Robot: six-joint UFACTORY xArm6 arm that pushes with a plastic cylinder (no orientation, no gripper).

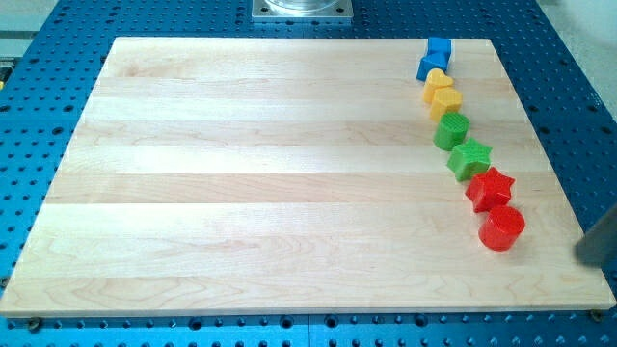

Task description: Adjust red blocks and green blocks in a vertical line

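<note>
We work over a blue perforated base (58, 29) that carries a pale wooden worktop (270, 173), the largest thing in view and bare across its left and middle. A grey metal mount (303, 9) shows at the view's top edge. All the blocks sit in one slanting column near the view's right side of the worktop. Lowest is the red cylinder (502, 228), and just above it, touching, the red star (490, 187). The green star (469, 157) lies next up the column, against the red star, with the green cylinder (451, 129) close above it. Further up are two yellow blocks (442, 93), pressed together, and at the top two blue blocks (435, 58), also together, near the worktop's far edge. The column leans, so the red pair sits further toward the view's right than the green pair. A dark blurred shape (600, 241) enters at the view's right edge, to the right of the red cylinder and apart from it; my tip itself cannot be made out there. We carry no hand, only the rod.
</note>
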